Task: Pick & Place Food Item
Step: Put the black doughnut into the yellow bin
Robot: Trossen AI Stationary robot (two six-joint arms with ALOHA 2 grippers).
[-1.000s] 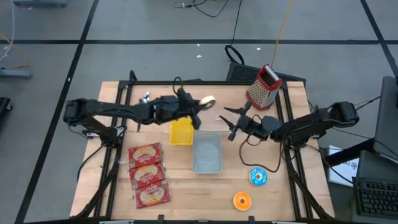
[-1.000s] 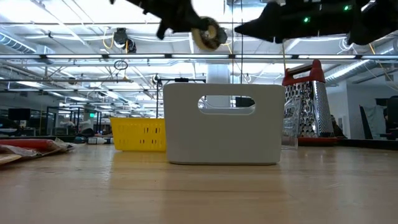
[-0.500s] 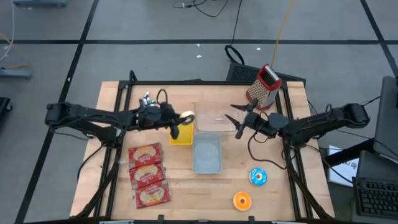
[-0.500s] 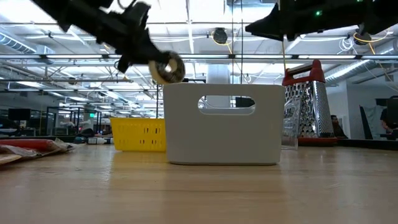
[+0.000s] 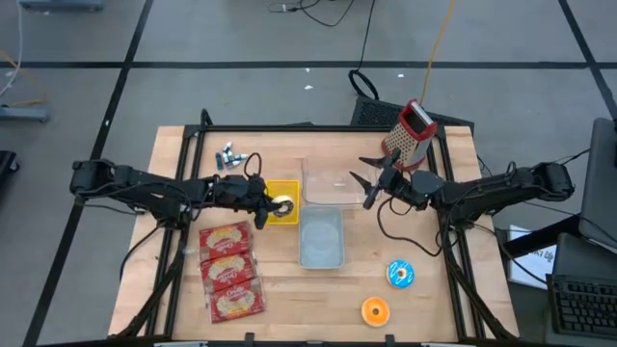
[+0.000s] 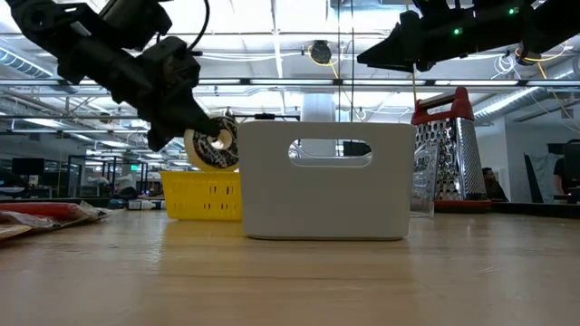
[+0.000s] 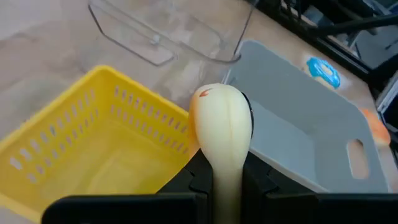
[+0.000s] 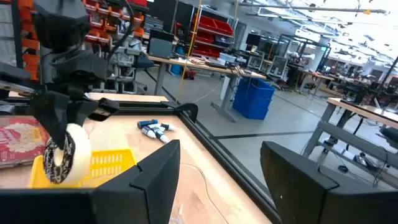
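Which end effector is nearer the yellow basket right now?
Left. The left end effector holds a donut right over the yellow basket. The right end effector hangs open beyond the clear container, well away from it.

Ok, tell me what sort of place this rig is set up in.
Most likely an industrial robotics lab or workshop. The right wrist view shows workbenches, red storage bins and a blue bin; the low view shows an open ceiling with pipes.
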